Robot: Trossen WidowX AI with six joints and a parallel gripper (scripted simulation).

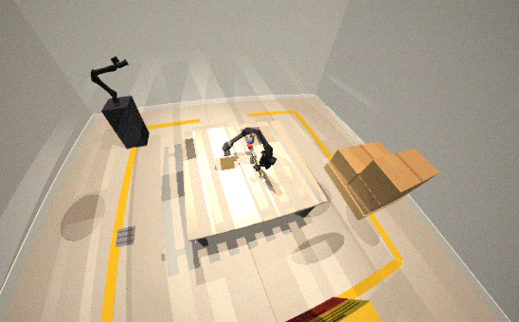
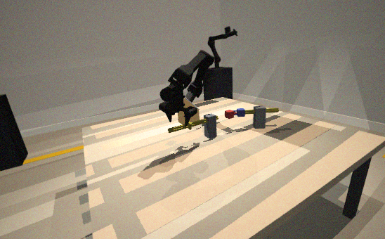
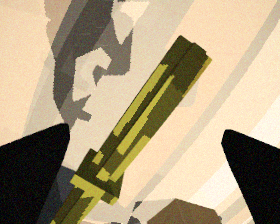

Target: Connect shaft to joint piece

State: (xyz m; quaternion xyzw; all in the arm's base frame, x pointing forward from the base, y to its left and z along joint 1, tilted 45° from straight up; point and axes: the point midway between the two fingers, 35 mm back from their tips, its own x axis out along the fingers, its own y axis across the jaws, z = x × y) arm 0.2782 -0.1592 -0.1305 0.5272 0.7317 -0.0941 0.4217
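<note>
On the bench [image 1: 239, 213] [image 2: 198, 197] we see two grey blocks, one near block [image 2: 210, 126] carrying the yellow shaft [image 2: 177, 128] [image 3: 146, 115], the other bearing a second shaft [image 2: 272, 110] whose end has the red and blue joint pieces [image 2: 235, 113]; our end effector [image 2: 180, 121] [image 3: 148, 135] is spread, gripping nothing, over the yellow shaft, with a tan box [image 1: 227, 163] near the arm's foot, while stacked cartons [image 1: 381, 175] stand on the floor well apart, their contents hidden from us
</note>
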